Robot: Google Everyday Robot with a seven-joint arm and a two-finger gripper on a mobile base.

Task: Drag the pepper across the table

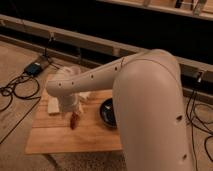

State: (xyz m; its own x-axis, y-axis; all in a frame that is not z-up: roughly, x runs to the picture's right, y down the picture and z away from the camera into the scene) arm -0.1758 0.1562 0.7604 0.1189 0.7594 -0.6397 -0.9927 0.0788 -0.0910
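The pepper (74,120) is a small slender dark red-brown thing lying on the light wooden table (65,140), left of the middle. My gripper (75,109) hangs at the end of the white arm, right above the pepper's far end but still some way up. The arm's wrist hides neither the gripper's tip nor the top of the pepper.
A black bowl (108,113) sits on the table right of the pepper, partly behind my arm. A pale rectangular block (53,105) lies at the table's left edge. Cables (15,92) and a small box (34,68) lie on the floor to the left.
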